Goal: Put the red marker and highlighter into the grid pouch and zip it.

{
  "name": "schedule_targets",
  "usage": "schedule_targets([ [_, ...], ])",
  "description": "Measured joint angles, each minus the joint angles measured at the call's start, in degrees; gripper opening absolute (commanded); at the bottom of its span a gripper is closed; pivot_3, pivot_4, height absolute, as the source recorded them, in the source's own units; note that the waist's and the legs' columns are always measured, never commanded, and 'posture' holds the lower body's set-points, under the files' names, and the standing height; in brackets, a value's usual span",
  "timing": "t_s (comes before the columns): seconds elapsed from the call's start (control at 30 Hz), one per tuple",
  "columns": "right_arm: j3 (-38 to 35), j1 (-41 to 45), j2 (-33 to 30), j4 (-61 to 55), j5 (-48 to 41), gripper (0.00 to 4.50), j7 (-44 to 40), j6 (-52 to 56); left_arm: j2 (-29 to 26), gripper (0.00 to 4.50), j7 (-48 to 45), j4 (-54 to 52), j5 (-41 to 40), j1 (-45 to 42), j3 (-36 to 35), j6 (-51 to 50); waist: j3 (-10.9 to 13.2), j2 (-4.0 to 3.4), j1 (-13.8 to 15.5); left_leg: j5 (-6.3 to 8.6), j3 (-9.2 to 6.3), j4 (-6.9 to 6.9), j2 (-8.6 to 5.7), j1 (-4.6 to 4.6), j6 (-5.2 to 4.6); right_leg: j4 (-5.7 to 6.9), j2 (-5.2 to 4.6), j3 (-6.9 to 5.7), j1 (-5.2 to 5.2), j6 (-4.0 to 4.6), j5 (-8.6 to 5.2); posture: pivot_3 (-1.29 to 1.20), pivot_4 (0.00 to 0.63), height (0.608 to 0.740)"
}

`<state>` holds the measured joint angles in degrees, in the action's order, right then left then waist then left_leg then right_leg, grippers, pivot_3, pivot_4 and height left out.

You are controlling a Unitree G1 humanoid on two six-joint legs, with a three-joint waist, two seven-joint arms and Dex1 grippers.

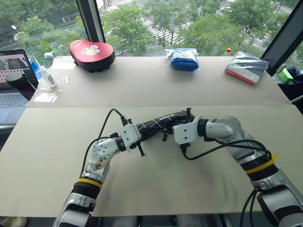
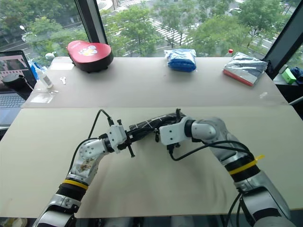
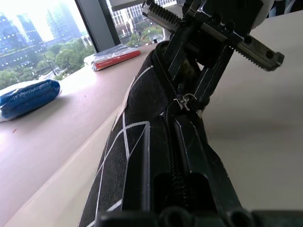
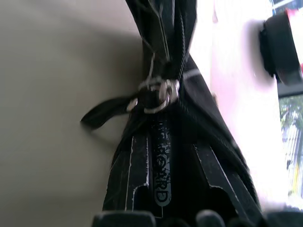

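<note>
The pouch [image 1: 154, 124] hangs mid-table between both arms — the left gripper [image 1: 142, 131] clamps its left end to brace it, while the right gripper [image 1: 182, 124], jaws narrow, straddles it at the zipper pull [image 4: 106, 109], seemingly for zipping.

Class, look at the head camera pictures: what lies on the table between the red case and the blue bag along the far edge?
Nothing: between the red case and the blue bag, the left eye view shows bare table.
</note>
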<state>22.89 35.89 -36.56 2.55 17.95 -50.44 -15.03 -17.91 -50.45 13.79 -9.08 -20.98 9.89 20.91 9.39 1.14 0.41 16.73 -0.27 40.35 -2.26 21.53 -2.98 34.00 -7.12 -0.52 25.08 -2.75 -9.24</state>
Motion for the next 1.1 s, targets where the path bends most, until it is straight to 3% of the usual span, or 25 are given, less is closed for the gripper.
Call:
schedule_targets([
  [0.17, 0.1, 1.1, 1.2, 3.4, 0.4, 3.41, 1.1, -1.7, -0.1, 0.00, 0.4, 0.0, 0.0, 0.0, 0.0, -0.1, 0.0, 0.00, -0.2, 0.00, 0.01, -0.01, 0.00, -0.01, 0.00, 0.01, 0.00, 0.01, 0.02, 0.01, 0.00, 0.00, 0.150, 0.740],
  [0.37, -3.5, 1.7, -0.3, 6.3, -0.5, 3.41, 2.8, -2.6, 0.0, 0.00, 1.1, -0.8, 0.0, 0.0, -0.1, -0.2, 0.0, 0.00, -0.2, -0.15, 0.01, -0.03, 0.00, 0.01, 0.26, 0.01, 0.01, 0.00, 0.02, 0.01, 0.01, 0.00, 0.150, 0.740],
  [0.47, -7.5, 1.6, -2.2, 6.5, -6.0, 3.41, 1.0, -1.2, 0.0, 0.00, 1.6, -0.9, 0.0, 0.0, 0.0, -0.3, 0.0, 0.00, -0.2, -0.11, 0.01, -0.03, 0.02, 0.02, 0.18, 0.00, 0.01, 0.01, 0.01, 0.01, 0.01, 0.00, 0.150, 0.740],
  [0.53, -13.1, 0.3, -3.6, 3.6, -15.0, 3.41, -2.9, 9.1, 0.0, 0.00, 1.7, -1.1, 0.0, 0.0, 0.0, -0.5, 0.0, 0.00, 0.0, 0.05, -0.03, -0.03, 0.08, 0.05, -0.08, 0.01, 0.01, -0.01, 0.00, 0.03, 0.02, 0.00, 0.150, 0.740],
  [0.7, -27.0, -8.5, -13.7, -9.4, -44.1, 3.41, -13.4, 48.1, -0.3, 0.00, 1.5, -1.4, 0.0, 0.4, 0.0, -1.2, 0.0, 0.00, 0.5, 0.13, -0.18, -0.02, 0.11, 0.22, -0.22, -0.03, -0.08, -0.11, 0.01, 0.03, 0.02, 0.00, 0.150, 0.740],
  [0.83, -31.0, -16.9, -16.1, -18.1, -53.8, 3.41, -14.9, 59.3, -0.1, 0.00, 1.4, -1.6, 0.0, 0.2, 0.2, -1.4, 0.0, -0.01, 0.2, 0.16, -0.15, -0.04, 0.14, 0.17, -0.25, -0.02, -0.06, -0.10, 0.03, 0.03, 0.02, 0.00, 0.150, 0.740],
  [0.93, -29.5, -22.1, -13.3, -23.8, -54.6, 3.41, -10.7, 62.4, -0.1, 0.00, 1.3, -1.5, 0.0, 0.2, 0.2, -1.4, 0.0, 0.01, 0.2, 0.15, -0.08, 0.00, 0.12, 0.11, -0.24, -0.02, -0.07, -0.04, 0.04, 0.02, 0.02, 0.00, 0.150, 0.740],
  [1.1, -17.5, -23.0, 0.0, -24.6, -45.1, 3.41, 4.4, 60.4, 0.4, 0.00, 0.7, -1.3, 0.0, -0.3, 0.5, -1.4, 0.0, 0.07, 0.2, 0.05, -0.07, 0.02, 0.01, 0.06, -0.06, 0.06, -0.14, 0.01, 0.08, 0.03, 0.03, 0.00, 0.150, 0.740],
])
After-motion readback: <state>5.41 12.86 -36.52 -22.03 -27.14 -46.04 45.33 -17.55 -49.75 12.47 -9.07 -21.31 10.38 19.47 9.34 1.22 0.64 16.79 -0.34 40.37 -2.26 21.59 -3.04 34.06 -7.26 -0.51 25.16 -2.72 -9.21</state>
